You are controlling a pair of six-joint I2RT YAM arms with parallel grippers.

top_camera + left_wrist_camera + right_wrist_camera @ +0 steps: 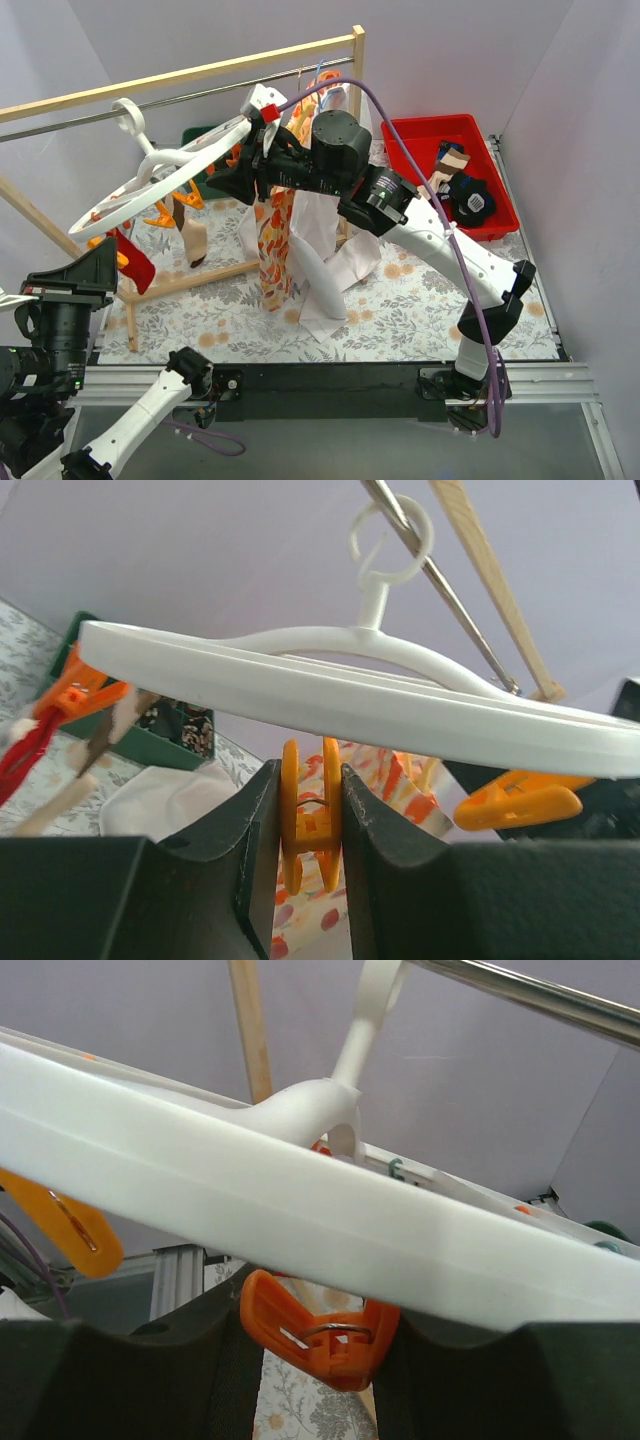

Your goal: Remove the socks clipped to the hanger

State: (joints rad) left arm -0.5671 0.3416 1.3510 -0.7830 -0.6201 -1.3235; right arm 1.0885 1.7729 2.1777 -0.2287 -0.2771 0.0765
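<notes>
Left gripper [311, 780] clamps a small orange plastic clip [310, 825] under the white round plastic hanger [350, 695], right gripper [318, 1310] straddles a second orange clip [315, 1348], can't tell if it's squeezing, and those soft, light red and tan fabric socks [135, 268] dangling off its left rim want grabbing near the cuff imo.

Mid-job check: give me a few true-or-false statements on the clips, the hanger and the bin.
1. The left gripper pinches an orange clip under the hanger. True.
2. The red bin is empty. False: socks lie in it.
3. The hanger is off the metal rail. False: its hook is looped over the rail.
4. A red sock hangs from the hanger. True.
5. Nothing sits between the right gripper fingers. False: a second orange clip is there.
</notes>
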